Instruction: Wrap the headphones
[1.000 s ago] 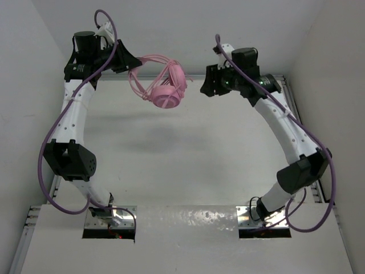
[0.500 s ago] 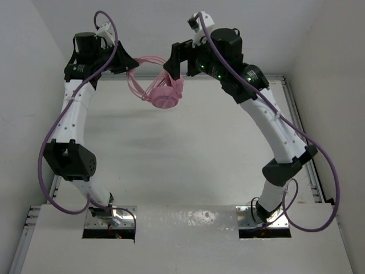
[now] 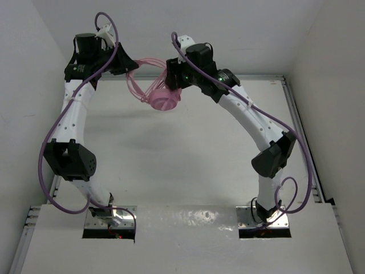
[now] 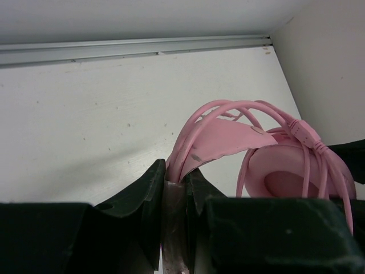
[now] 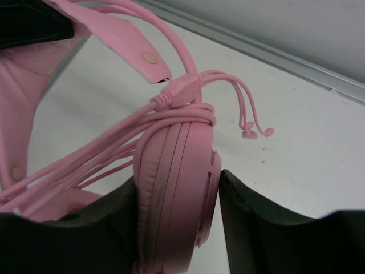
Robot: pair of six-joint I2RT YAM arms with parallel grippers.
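pink headphones (image 5: 171,165) earcup pinched in right gripper (image 5: 177,197); grip hidden overhead

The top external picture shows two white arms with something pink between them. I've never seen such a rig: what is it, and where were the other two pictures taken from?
These are two robot arms, the left arm and the right arm, bolted at the near edge of a white table. That picture looks down from above and behind them; the other two come from a camera on each wrist. The pink thing is the headphones, held up off the table. The left gripper pinches the headband; the right gripper clasps one earcup, with the cord looped round it.
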